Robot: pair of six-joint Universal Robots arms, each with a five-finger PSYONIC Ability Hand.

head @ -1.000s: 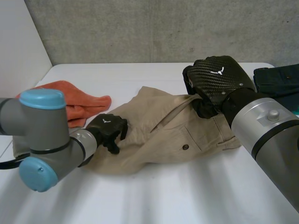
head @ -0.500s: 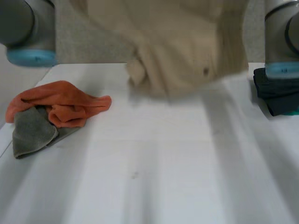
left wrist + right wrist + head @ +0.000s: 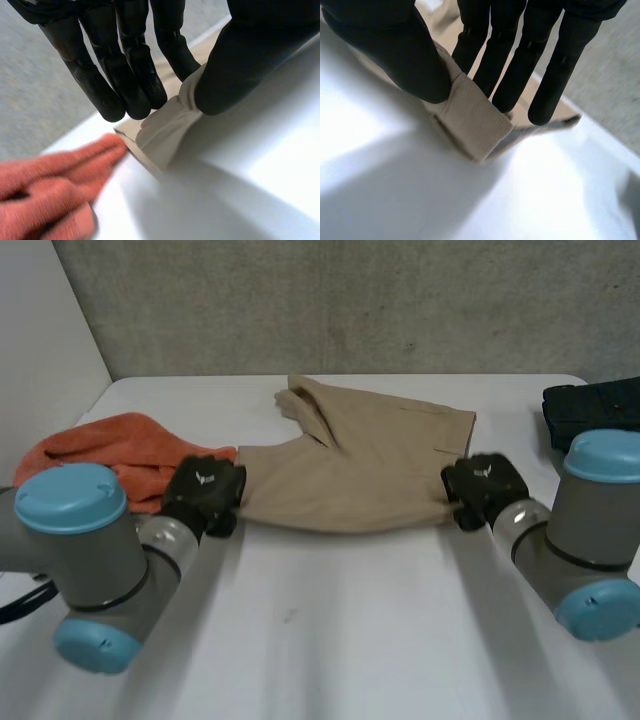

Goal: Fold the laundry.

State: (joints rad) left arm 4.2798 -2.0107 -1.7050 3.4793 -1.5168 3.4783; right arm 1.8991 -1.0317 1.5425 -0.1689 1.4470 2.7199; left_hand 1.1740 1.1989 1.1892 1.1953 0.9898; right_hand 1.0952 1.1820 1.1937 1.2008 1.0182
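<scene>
Tan shorts lie mostly flat on surface, no fold yet.
Left hand and right hand each pinch a near corner; orange cloth lies crumpled.

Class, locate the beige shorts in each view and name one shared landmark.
Head view: beige shorts spread on table, between left hand and right hand.
Left wrist view: corner pinched in left hand.
Right wrist view: corner pinched in right hand.
Landmark: orange cloth beside left hand, head and left wrist views.
</scene>
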